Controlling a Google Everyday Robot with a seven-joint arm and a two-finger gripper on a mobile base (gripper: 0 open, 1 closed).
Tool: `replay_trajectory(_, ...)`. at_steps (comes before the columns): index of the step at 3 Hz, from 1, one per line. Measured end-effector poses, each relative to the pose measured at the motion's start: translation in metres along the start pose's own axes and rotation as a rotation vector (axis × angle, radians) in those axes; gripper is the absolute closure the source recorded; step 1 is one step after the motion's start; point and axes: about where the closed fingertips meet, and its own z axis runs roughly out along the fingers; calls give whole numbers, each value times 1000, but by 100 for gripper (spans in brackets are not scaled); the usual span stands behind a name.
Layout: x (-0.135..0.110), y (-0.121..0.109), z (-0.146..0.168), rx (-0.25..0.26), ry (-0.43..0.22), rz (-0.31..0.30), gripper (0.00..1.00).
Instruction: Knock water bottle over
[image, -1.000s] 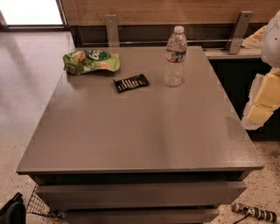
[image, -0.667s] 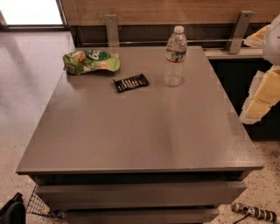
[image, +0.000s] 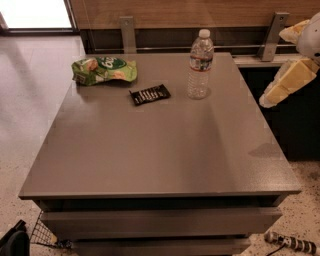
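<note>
While the water bottle (image: 200, 65) is standing at twelve o'clock, the gripper (image: 289, 80), wide open, is hovering at two, seemingly readying a shove.

Clear, bumpy water bottle (image: 200, 65) with a white cap and a white, red and blue band near the top. Standing straight up on the grey table (image: 150, 150), far side, right of the middle. Apart from the gripper (image: 286, 81), off past the table's right edge.
</note>
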Motion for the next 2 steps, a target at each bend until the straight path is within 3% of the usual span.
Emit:
replay_trajectory(1, -3, -31, 45, 0, -221, 140, 0)
replay_trajectory(2, -9, -41, 73, -22, -383, 247, 0)
